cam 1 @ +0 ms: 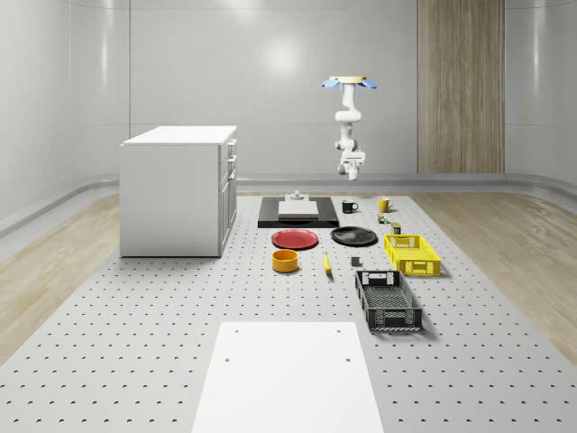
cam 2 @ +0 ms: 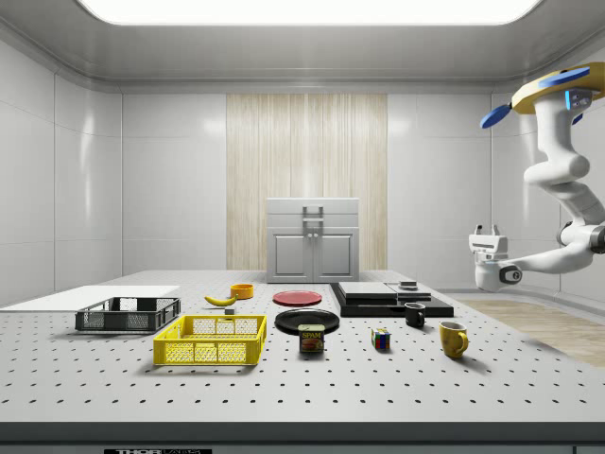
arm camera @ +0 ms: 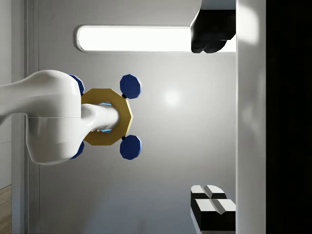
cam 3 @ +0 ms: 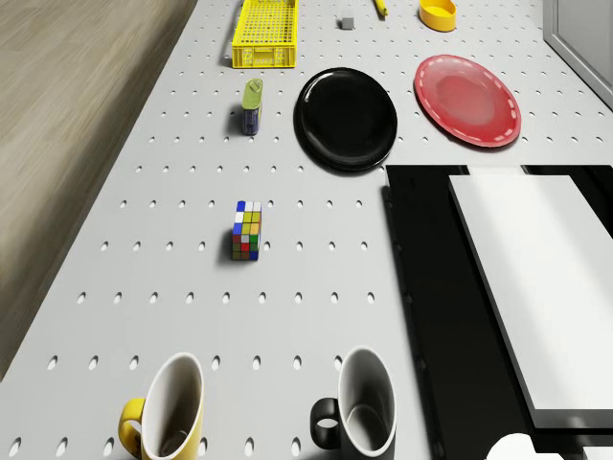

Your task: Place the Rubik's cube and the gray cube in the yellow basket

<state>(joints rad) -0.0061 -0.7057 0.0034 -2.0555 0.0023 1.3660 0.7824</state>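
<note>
The drone (cam 1: 350, 83) hovers high above the table's (cam 1: 135, 325) far end, beyond the basket (cam 1: 412, 253). Its gripper (cam 2: 488, 234) hangs in the air, jaws spread wide, holding nothing. The Rubik's cube (cam 3: 247, 230) sits on the table past the basket; the gray cube (cam 3: 347, 22) rests beside the yellow basket.

- We see the drone (arm camera: 105, 117), a yellow body with blue rotors, against the ceiling with a long lamp (arm camera: 134, 39).
- The white arm (arm camera: 46, 117) joins it.
- The two dark fingers (arm camera: 213, 207) seem well apart.
</note>
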